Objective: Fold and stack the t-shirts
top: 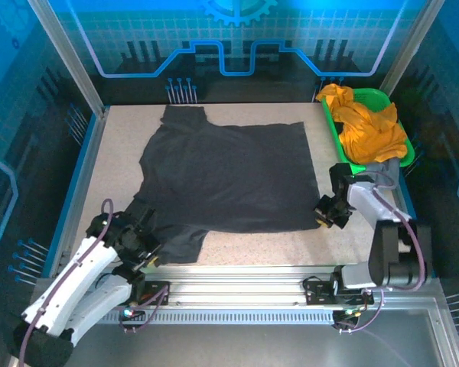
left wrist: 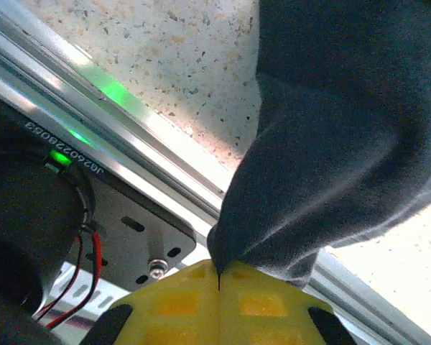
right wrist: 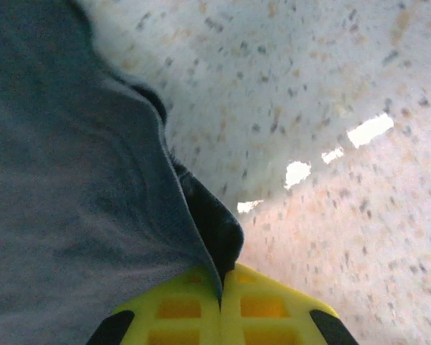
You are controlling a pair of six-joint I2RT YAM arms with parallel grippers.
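Note:
A large dark charcoal-grey t-shirt lies spread over the speckled table. My left gripper is shut on its near-left sleeve corner, and the cloth rises out of the yellow fingers just above the table's metal rail. My right gripper is shut on the shirt's near-right hem corner, where the fabric is pinched between the yellow fingers. A mustard-orange t-shirt is heaped in the basket, with a lighter grey t-shirt under it.
The green plastic basket stands at the back right of the table. An aluminium rail runs along the near edge, close to my left gripper. The dark shirt's near side lies between the two grippers.

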